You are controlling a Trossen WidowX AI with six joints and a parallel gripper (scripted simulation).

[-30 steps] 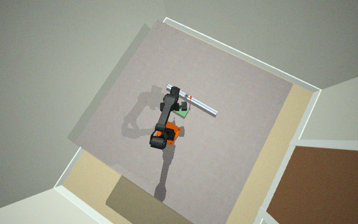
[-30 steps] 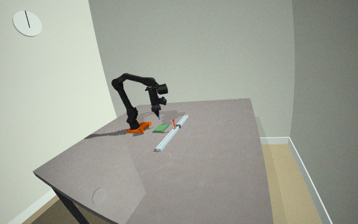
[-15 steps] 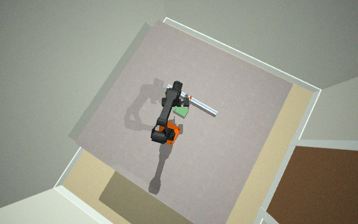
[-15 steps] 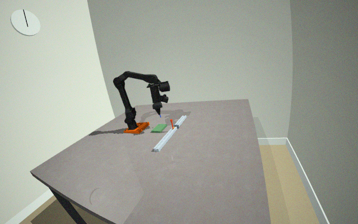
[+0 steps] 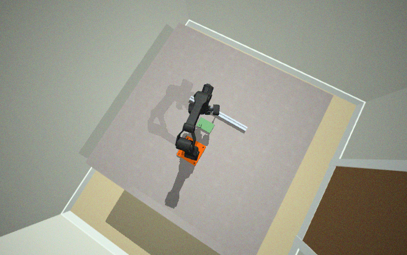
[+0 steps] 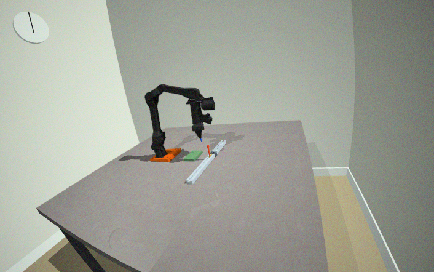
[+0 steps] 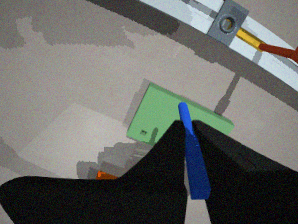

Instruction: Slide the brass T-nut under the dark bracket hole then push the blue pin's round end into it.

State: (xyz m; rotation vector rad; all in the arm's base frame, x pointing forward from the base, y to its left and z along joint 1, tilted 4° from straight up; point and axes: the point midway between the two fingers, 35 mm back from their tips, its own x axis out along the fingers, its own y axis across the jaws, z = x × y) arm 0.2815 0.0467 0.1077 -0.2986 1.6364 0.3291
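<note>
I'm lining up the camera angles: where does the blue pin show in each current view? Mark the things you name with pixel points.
Top: not visible.
Exterior: near the centre, a small tip below the gripper (image 6: 201, 138) (image 7: 189, 125).
Wrist: lower right of centre, blue pin (image 6: 201, 140) (image 7: 197, 165) between the fingers.
Shared landmark: green tray (image 5: 206, 125) (image 6: 193, 156) (image 7: 170, 112).
</note>
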